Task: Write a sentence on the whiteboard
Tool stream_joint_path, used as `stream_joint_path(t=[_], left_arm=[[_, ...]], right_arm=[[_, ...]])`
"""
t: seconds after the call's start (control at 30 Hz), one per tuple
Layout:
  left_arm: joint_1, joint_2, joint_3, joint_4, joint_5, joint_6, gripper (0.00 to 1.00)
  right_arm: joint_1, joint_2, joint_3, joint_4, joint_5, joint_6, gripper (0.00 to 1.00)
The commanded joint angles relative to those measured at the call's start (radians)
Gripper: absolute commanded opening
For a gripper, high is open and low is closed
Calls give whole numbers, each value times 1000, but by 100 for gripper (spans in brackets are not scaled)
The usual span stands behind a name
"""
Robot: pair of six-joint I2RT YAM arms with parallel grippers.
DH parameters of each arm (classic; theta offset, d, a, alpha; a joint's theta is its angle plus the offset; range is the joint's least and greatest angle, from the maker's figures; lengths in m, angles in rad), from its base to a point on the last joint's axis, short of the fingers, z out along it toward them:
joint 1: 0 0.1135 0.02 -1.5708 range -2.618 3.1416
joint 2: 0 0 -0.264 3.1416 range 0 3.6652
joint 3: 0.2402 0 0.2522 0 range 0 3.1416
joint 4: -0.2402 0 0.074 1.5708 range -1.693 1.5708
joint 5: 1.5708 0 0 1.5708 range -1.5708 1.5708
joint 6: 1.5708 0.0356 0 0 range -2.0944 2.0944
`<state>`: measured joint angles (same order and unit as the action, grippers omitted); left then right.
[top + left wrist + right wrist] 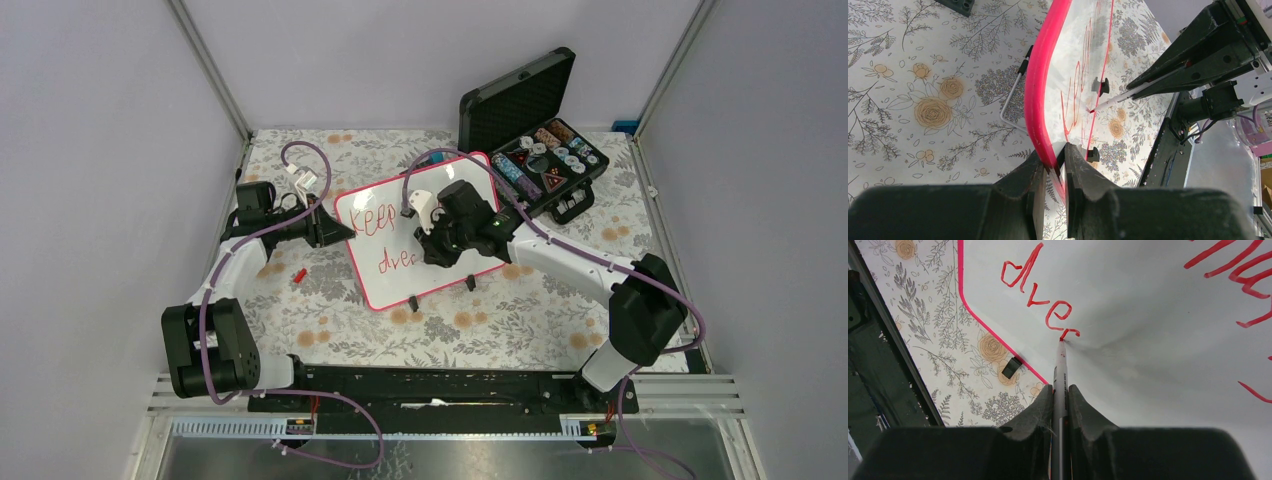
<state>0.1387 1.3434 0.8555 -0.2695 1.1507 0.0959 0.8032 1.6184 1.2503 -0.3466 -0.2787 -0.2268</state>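
The whiteboard lies tilted mid-table on its black feet, white with a red-pink frame. My left gripper is shut on its left edge; in the left wrist view the fingers pinch the frame. My right gripper hovers over the board, shut on a grey marker held between its fingers. The red tip touches the board just after "dre", where a fresh stroke begins. The sentence shows "Keep" above and the partial second line below; the right arm hides the rest.
An open black foam-lined case with colourful small parts stands at the back right, close to the board's far corner. A small red cap lies on the floral tablecloth left of the board. Grey walls enclose the table.
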Motion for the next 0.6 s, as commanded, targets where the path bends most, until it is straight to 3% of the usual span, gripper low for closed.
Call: stream_joint_path(t=[0.0,0.57], left_arm=[[-13,-24,13,45,-12,47,0],[-13,-26,13,44,-11,45,0]], right_arm=[[3,-40,-3,32,39,-8,0],[-31,-52,38,31,46,-9,0]])
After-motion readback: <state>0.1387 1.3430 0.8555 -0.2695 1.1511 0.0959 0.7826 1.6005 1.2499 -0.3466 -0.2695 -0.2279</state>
